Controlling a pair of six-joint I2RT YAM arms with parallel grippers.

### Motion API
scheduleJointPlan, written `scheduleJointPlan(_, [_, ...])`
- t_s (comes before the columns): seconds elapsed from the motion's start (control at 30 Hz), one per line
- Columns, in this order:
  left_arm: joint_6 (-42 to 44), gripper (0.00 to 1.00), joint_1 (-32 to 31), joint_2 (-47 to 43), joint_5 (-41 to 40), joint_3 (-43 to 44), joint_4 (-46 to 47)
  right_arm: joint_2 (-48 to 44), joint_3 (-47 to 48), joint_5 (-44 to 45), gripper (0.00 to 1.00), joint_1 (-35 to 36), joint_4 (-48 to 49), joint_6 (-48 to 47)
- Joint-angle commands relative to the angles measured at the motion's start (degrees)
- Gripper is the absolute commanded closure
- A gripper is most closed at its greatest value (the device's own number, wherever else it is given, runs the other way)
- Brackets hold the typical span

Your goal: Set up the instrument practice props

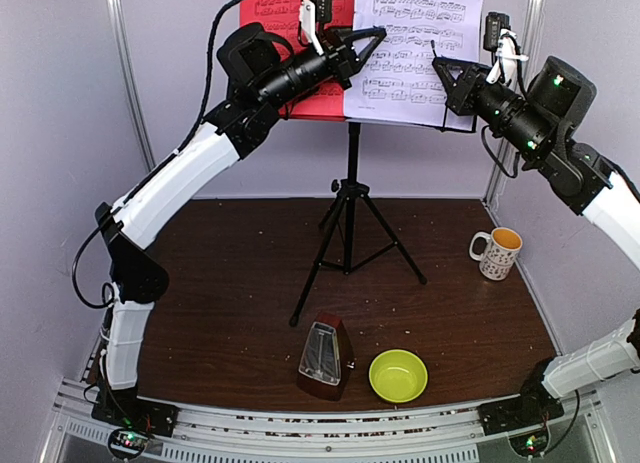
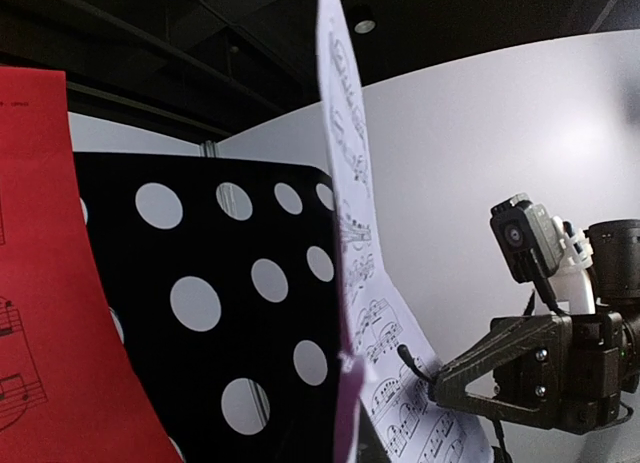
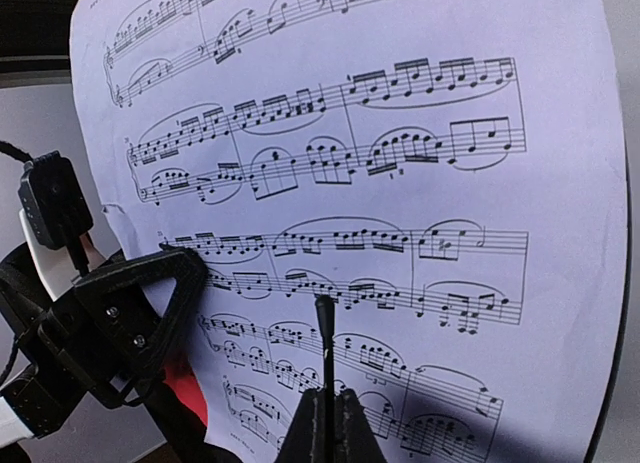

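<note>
Red sheet (image 1: 268, 5), white sheet (image 1: 420, 43): two on one stand (image 1: 352, 183), one metronome (image 1: 325, 358).

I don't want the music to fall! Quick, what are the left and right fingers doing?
Left gripper: fingers closed on the white sheet, at its edge.
Right gripper: fingers closed, holding the stand's thin black page arm; tip touches the same sheet.

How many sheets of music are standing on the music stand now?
2. The red sheet is on the left of the music stand, the white sheet on the right; another could hide behind.
</note>
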Motion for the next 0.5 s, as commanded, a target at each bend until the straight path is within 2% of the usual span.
scheduleJointPlan(0.0, [0.27, 0.89, -0.48, 0.13, -0.78, 1.89, 1.99, -0.33, -0.25, -2.01, 1.0, -0.05, 2.19, -0.11])
scheduleJointPlan(0.17, [1.83, 0.76, -0.48, -1.69, -1.86, 1.75, 0.29, -0.24, -0.25, -2.07, 1.0, -0.05, 2.43, -0.25])
scheduleJointPlan(0.47, [5.41, 0.6, -0.5, -6.61, -5.27, -1.77, -1.38, -0.49, -0.52, -1.97, 1.0, -0.01, 2.37, -0.46])
